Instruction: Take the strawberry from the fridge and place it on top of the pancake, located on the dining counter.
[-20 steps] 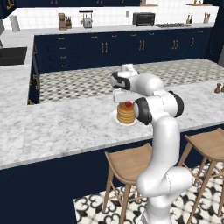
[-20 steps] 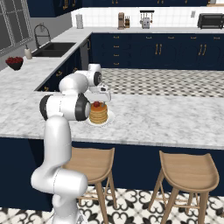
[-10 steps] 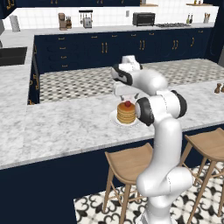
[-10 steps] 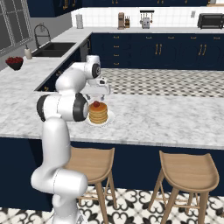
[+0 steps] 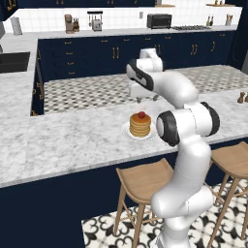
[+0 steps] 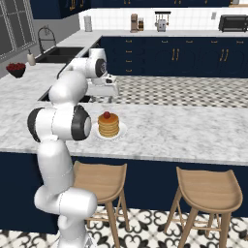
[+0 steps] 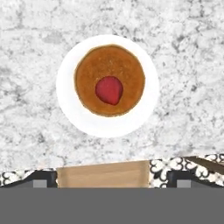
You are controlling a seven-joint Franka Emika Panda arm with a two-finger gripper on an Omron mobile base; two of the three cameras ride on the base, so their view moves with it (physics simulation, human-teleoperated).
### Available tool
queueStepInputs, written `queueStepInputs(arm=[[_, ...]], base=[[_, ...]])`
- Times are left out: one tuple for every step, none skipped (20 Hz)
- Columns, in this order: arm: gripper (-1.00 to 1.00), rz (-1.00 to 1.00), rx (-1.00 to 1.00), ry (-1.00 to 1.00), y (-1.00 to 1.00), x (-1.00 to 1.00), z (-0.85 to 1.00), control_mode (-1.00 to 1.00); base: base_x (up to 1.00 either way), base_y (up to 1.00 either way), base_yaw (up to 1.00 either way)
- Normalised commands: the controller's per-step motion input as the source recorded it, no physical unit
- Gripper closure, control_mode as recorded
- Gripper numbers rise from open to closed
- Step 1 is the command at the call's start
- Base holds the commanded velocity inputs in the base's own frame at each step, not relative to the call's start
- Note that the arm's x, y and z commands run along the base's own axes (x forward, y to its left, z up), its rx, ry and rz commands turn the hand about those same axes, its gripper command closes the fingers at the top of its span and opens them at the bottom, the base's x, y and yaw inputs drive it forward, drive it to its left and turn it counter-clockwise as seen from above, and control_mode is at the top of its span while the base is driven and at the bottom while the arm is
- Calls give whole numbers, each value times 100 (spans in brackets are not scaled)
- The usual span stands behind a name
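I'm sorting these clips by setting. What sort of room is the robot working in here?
A home-style kitchen, rendered: a marbled dining counter with wooden stools, a sink with faucet, and a toaster oven on the back counter.

Strawberry (image 7: 109, 90): small, bright red, roundish fruit resting at the centre of the top of the pancake (image 7: 88, 72), touching it. Pancake: short stack of round golden-brown discs on a small white plate, upright. The stack stands on the dining counter (image 5: 72, 140), a white-grey marbled top over navy panels, near its stool-side edge. Fridge: not visible.
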Motion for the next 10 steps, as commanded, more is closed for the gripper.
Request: queueStepInputs(arm=[[-100,0,0,-34,0,-100,45,-100],[-100,0,0,-34,0,-100,46,-100],[-100,0,0,-32,0,-100,46,-100],[-100,0,0,-33,0,-100,42,-100],[-100,0,0,-31,0,-100,41,-100],[-100,0,0,-33,0,-100,36,-100],[-100,0,0,-32,0,-100,30,-100],[-100,0,0,-33,1,-100,29,-100],[-100,0,0,-36,6,-100,44,-100],[-100,0,0,-32,8,-100,32,-100]], base=[[0,0,0],[0,0,0],[0,0,0],[0,0,0],[0,0,0],[0,0,0],[0,0,0],[0,0,0],[0,0,0],[0,0,0]])
